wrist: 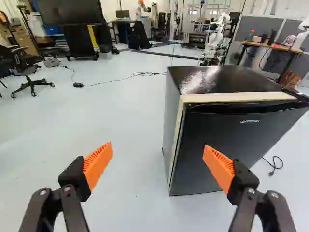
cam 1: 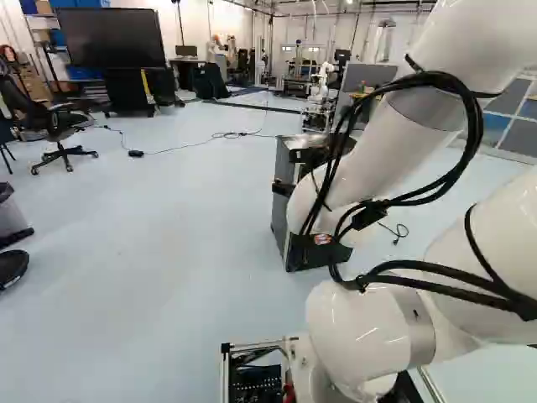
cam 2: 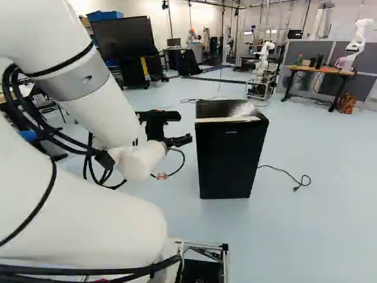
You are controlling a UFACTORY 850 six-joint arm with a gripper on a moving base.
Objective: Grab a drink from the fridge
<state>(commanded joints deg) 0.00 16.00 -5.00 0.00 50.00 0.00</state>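
While one dark fridge (wrist: 231,135) stands ahead, the one pincer (cam 2: 179,141) spreads its two fingers (wrist: 98,162) apart.

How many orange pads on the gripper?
2, one per finger of the open gripper: in the wrist view, one pad shows against the fridge door, the other pad against floor. Neither looks hidden.

Fridge (cam 2: 227,159): interior hidden; partly behind arm (cam 1: 394,126), left base view; door's far upper corner cut off, wrist view | Arm: upper links cropped — both base views | Bin (cam 1: 10,220): cropped, left base view | Far desk (cam 2: 321,69): small items — too small to tell
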